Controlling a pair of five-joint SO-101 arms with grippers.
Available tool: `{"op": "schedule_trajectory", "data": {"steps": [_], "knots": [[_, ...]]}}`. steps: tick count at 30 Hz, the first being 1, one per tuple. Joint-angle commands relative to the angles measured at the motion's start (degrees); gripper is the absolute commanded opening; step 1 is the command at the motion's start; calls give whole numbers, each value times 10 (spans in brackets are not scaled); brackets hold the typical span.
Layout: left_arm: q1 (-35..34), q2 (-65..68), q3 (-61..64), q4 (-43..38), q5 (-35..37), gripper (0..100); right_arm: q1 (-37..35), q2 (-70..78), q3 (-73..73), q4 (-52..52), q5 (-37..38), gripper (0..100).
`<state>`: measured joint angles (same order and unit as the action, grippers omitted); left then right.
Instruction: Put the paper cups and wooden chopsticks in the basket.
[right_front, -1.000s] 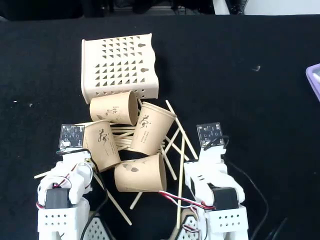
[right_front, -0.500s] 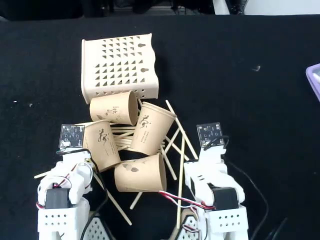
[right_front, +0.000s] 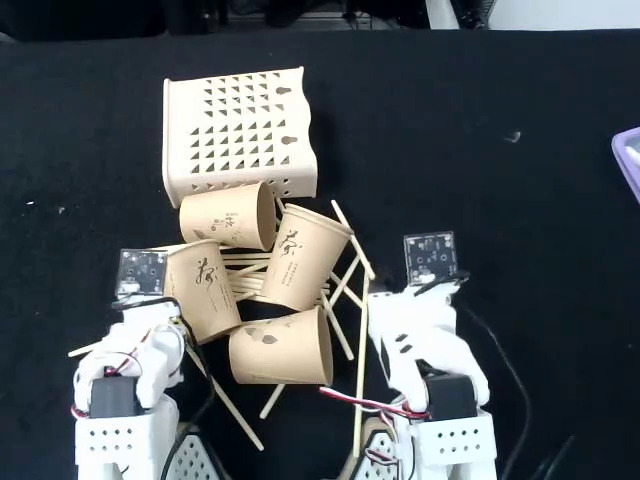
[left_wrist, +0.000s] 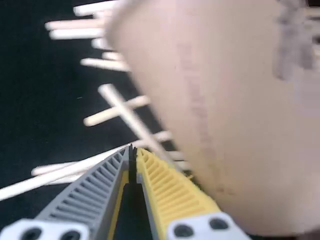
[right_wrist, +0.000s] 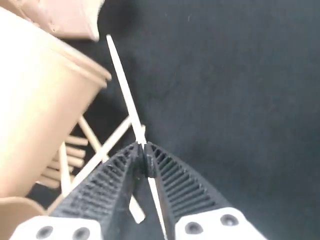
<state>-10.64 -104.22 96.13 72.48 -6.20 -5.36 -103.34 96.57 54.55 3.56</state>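
The paper cups (right_front: 300, 257) lie tipped over in a heap, with the wooden chopsticks (right_front: 362, 335) scattered under and around them. Most of the heap is between the two pincers. The basket (right_front: 238, 133) sits beyond it, farther out from both, seemingly on its side with its pierced wall up.

I'd reckon the cups are light and thin-walled, easy to crush or send rolling, so a hold across the rim looks safest. The chopsticks are stiff, slim and light, and likely to pivot unless taken near the middle. Lying flat on the black table (right_front: 520, 200), they leave little to get under.

The left pincer (left_wrist: 131, 150) is pressed together with nothing between its jaws, and a cup (left_wrist: 225, 100) is just beside its tips. The right pincer (right_wrist: 143, 148) is likewise pressed together. One chopstick (right_wrist: 122, 85) runs straight out ahead of its tips and on beneath them; whether it touches them I can't tell.

The overhead view gives the whole layout and the basket's place. The wrist views add the jaws themselves and how close each stands to its nearest piece.
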Motion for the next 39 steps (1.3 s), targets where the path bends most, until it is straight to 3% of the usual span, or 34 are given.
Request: {"op": "schedule_trajectory", "data": {"steps": [1,5,7,12,17,22,29,34,39], "knots": [[-95,-4,-58,-28,-55,33,7,-53,-62,-25,75,13],[-243,-4,-174,-104,-207,33,5,-53,-157,-25,135,31],[-279,-4,-207,-156,-240,33,5,-53,-197,-25,135,79],[-309,-4,-253,-265,-229,34,5,-51,-284,-25,120,194],[-292,-2,-313,-291,-161,170,5,-27,-405,-25,98,173],[-228,43,-347,-291,-98,241,-4,144,-599,10,61,172],[-139,365,-469,-292,-70,244,-103,457,-793,107,47,173],[-100,682,-666,-280,16,246,-105,611,-770,48,47,171],[-72,924,-886,-207,47,246,-105,705,-674,-48,47,171]]}}
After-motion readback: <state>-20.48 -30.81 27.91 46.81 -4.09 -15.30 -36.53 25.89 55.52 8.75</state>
